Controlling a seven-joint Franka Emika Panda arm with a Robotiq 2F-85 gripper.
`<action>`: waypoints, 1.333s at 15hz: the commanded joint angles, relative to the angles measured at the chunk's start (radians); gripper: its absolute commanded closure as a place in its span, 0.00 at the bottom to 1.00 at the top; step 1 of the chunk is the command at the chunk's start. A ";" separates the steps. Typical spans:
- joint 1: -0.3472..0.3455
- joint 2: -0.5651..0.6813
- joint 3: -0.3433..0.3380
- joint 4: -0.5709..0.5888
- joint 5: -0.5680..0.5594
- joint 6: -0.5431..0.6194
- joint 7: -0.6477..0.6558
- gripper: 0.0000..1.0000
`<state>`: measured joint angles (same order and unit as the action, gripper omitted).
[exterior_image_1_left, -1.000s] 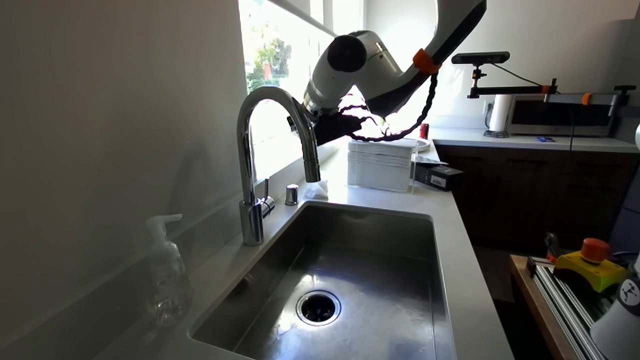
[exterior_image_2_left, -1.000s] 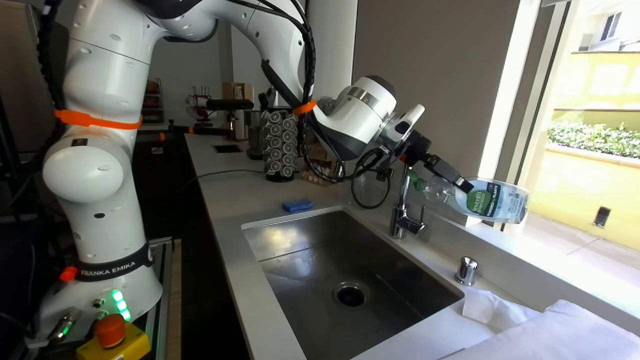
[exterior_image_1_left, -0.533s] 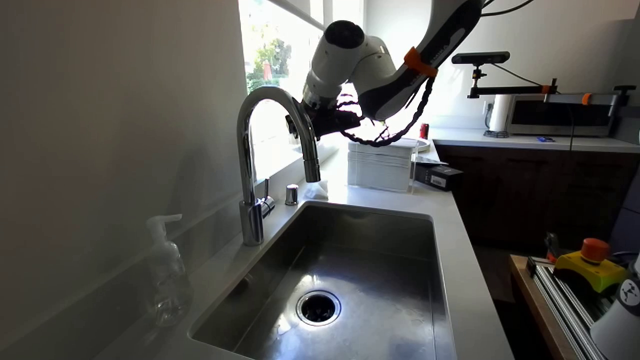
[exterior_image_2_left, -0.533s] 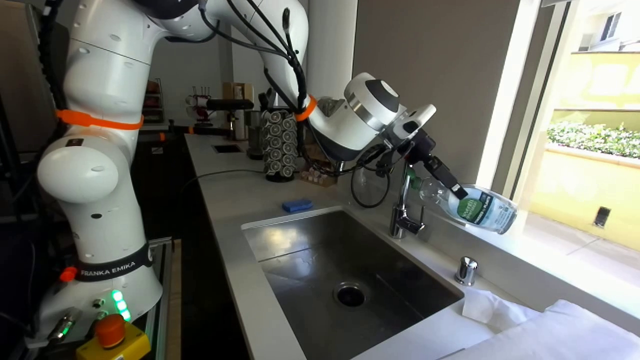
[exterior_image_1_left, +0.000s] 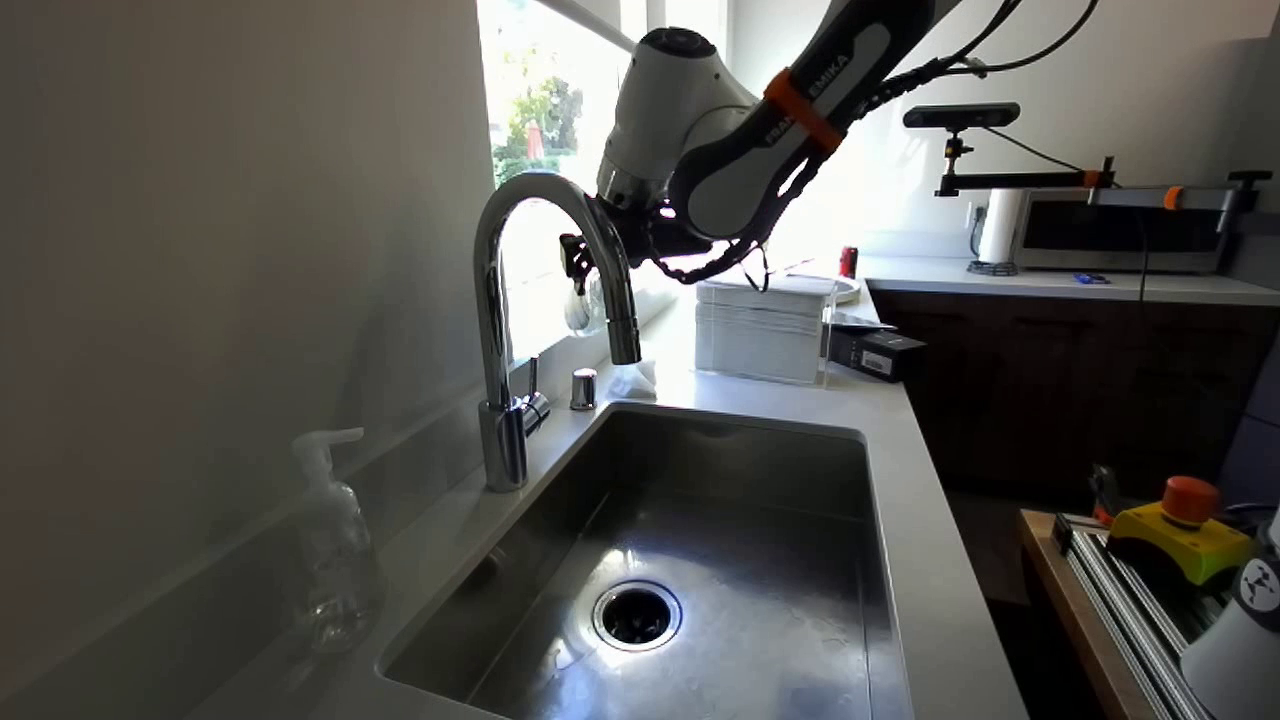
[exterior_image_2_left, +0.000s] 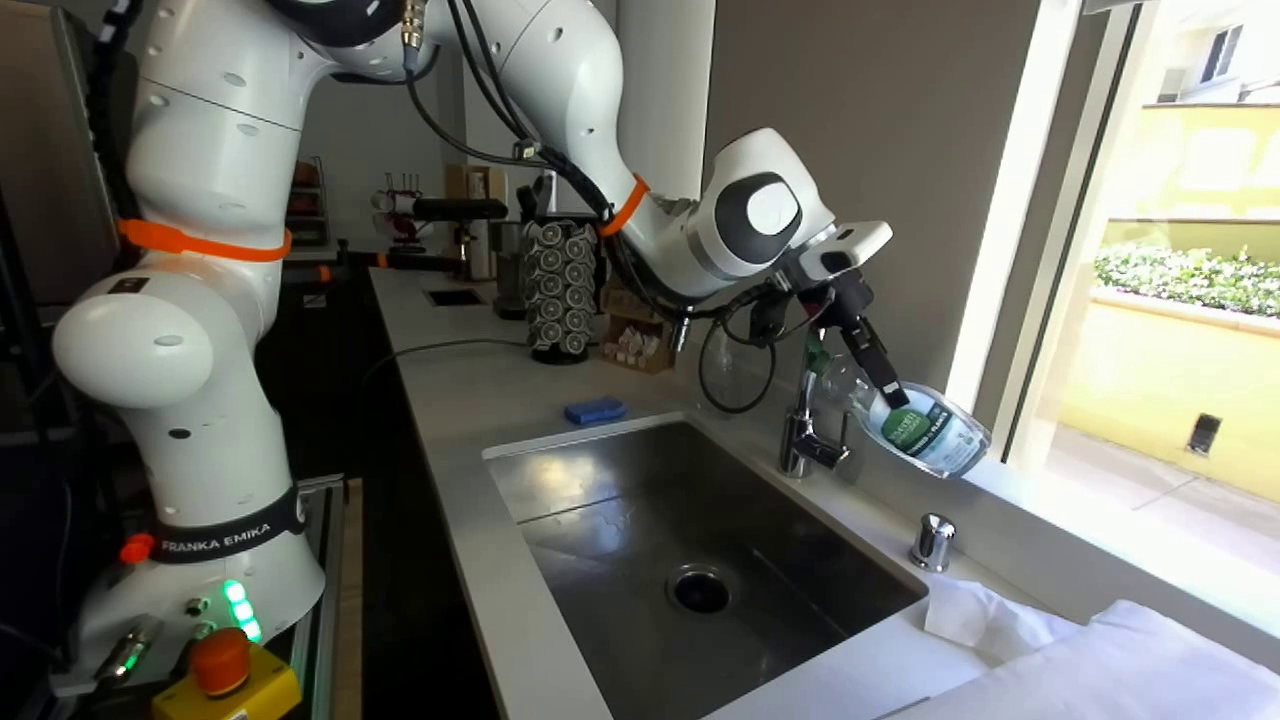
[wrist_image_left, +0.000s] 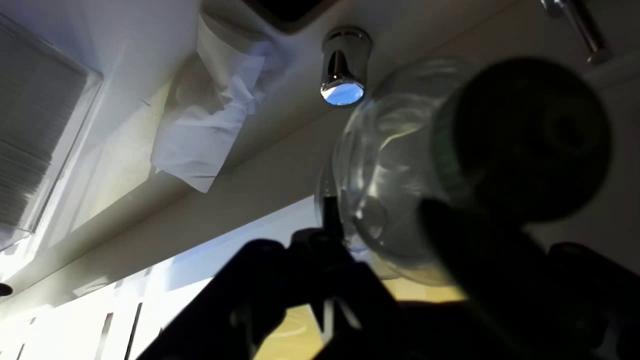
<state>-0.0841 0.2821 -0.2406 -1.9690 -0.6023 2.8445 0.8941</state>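
**Held aslant in mid-air**

From where I stand, the see-through plastic bottle with a pale blue label and a green emblem (exterior_image_2_left: 925, 430) hangs beside the tall curved chrome tap (exterior_image_1_left: 495, 330), with the jaws clamped on its sides. I'd guess it's light, though I can't make out how much liquid is inside. The thin wall probably gives a little when squeezed, and plastic that smooth could slip if wet; fragile it doesn't seem. The broad middle, where the jaws sit, looks a sensible place to hold it; the narrower shoulder would offer less to grip.

Its long axis slants. In an exterior view the end with the round green cap (wrist_image_left: 532, 135) is higher and on the tap's side, while the base points down towards the bright window (exterior_image_2_left: 1150, 300). (The wrist view catches that cap nearly face-on, mostly in shadow.) Whether cap and tap touch, I can't tell.

Below, on the pale countertop (exterior_image_2_left: 470, 400), stand a short chrome cylinder (exterior_image_2_left: 935, 545) and, near it, some crumpled white paper or cloth (exterior_image_2_left: 990, 620). The stainless-steel sink (exterior_image_1_left: 780, 560) is set in beside them. Farther out are a blue oblong block (exterior_image_2_left: 595, 410) and a see-through pump dispenser (exterior_image_1_left: 335, 560).
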 joint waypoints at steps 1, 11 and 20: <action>-0.024 -0.009 0.046 0.021 0.240 -0.060 -0.208 0.73; -0.049 0.002 0.069 0.129 0.637 -0.295 -0.486 0.73; -0.069 0.012 0.065 0.170 0.749 -0.432 -0.534 0.48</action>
<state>-0.1539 0.2935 -0.1725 -1.8026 0.1449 2.4168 0.3622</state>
